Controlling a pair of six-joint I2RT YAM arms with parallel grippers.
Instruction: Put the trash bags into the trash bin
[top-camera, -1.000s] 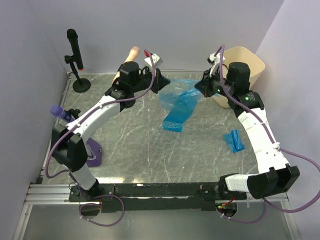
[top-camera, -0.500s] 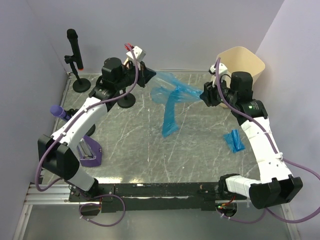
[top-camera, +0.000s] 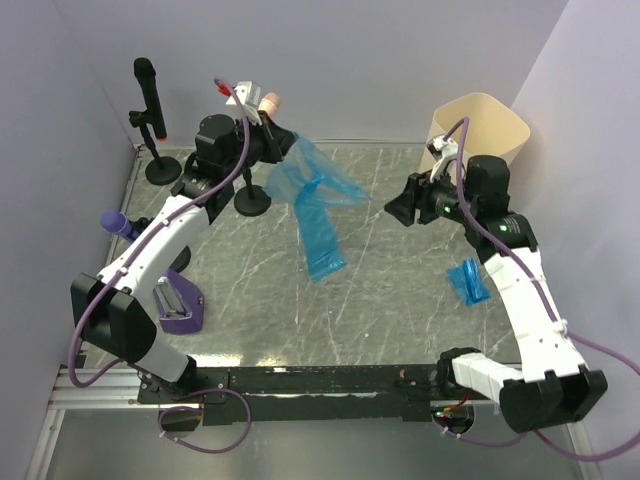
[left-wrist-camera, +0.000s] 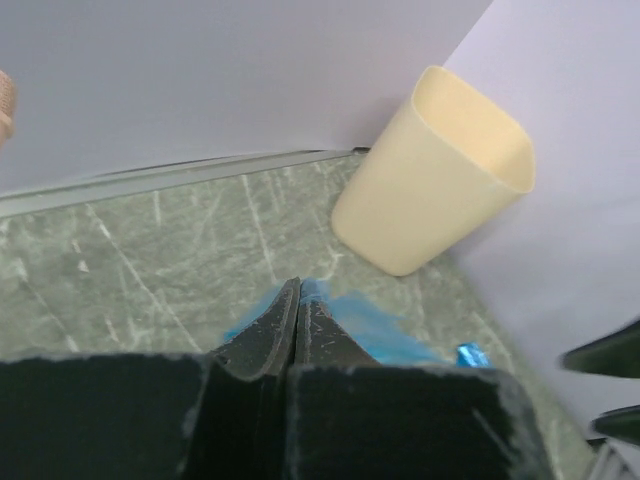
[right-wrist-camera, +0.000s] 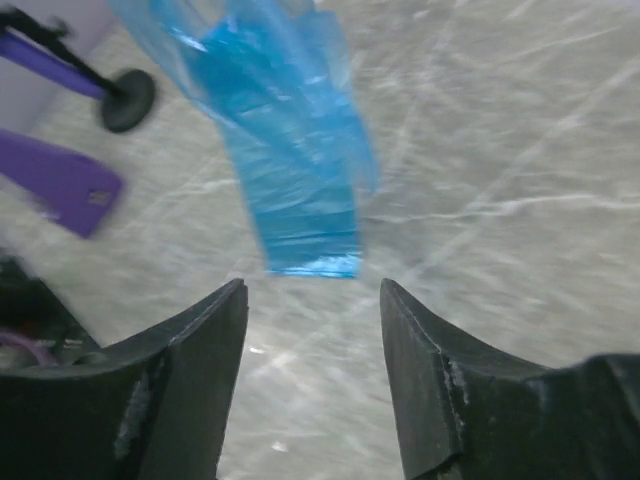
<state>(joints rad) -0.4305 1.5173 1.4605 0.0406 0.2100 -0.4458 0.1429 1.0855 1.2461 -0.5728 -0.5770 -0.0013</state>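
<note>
From above, your left tool (top-camera: 278, 150) clamps an unfolded blue trash bag (top-camera: 315, 215) that hangs near the far edge of the tabletop (top-camera: 380, 310). Your right tool (top-camera: 398, 205) is apart from it, jaws spread, holding nothing. The trash bin (top-camera: 480, 125) stands upright in the far right corner. A folded trash bag (top-camera: 467, 282) lies near the right edge.

Left wrist: fingers pressed together on blue film, bin beyond.

Right wrist: parted fingers, the hanging bag ahead.

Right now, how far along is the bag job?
Done: nothing; no bag shows in the trash bin. In hand: left gripper shut on the unfolded blue bag; right gripper open, empty. Left: bin that bag, then the folded blue bag on the table.
</note>
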